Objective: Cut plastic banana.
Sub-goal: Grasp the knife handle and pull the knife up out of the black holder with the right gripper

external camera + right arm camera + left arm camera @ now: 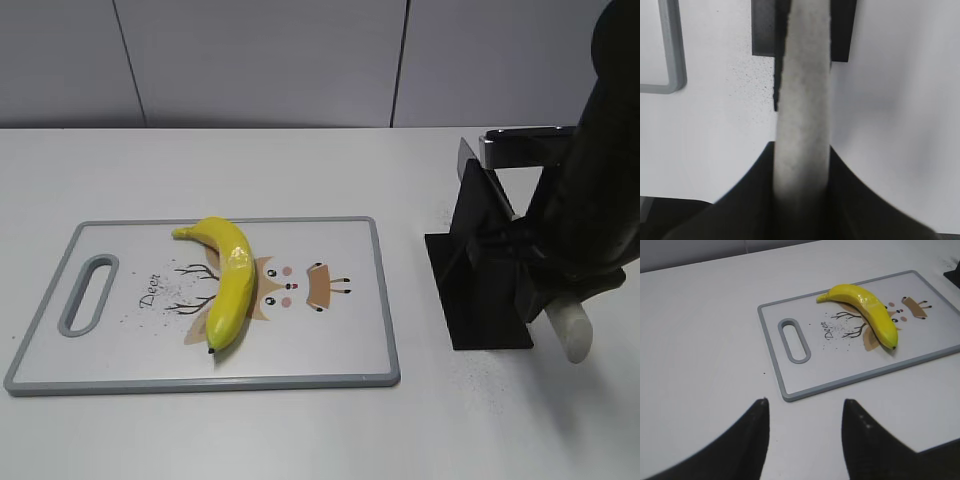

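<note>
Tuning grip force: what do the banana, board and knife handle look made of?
Banana: glossy plastic, sharp highlights. Board: smooth white plastic, grey rim, printed deer. Knife handle: matte off-white, speckled, probably plastic; right gripper closed on it.

Bright, even room light washes the white counter (300, 440), leaving only soft, faint shadows. The plastic banana (230, 280) shows small glossy highlights. In the right wrist view the pale handle (802, 100) is blurred, close to the lens.
</note>
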`<state>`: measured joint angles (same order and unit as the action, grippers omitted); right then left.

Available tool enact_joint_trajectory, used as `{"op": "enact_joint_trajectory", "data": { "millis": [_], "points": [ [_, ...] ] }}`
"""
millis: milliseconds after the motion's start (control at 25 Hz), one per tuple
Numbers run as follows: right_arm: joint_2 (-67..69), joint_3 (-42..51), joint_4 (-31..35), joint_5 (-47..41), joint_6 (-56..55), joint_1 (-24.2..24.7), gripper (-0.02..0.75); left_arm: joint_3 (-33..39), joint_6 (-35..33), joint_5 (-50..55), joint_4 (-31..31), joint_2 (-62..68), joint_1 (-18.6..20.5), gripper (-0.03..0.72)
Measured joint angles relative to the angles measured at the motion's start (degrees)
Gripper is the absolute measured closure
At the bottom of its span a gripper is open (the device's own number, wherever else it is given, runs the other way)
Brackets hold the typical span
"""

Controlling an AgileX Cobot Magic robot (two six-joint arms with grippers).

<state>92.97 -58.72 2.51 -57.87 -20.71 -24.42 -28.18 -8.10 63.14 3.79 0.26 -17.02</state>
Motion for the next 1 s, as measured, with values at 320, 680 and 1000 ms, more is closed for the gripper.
{"op": "enact_joint_trajectory", "data": {
  "millis": [320, 680, 1000],
  "points": [
    [-8.66, 0.00, -0.54, 0.89, -0.32, 0.00, 0.575, -0.11, -0.04, -0.34, 0.00, 0.00, 0.00, 0.232],
    [-19.44, -3.24, -0.89, 0.78, 2.89, 0.00, 0.576, -4.81, 0.00, -2.38, -1.04, 3.50, 0.00, 0.208],
    [-18.26, -9.76, 6.70, 2.74, 25.94, 0.00, 0.576, -14.01, -0.12, -12.39, -4.20, 19.81, 0.00, 0.096]
  ]
}}
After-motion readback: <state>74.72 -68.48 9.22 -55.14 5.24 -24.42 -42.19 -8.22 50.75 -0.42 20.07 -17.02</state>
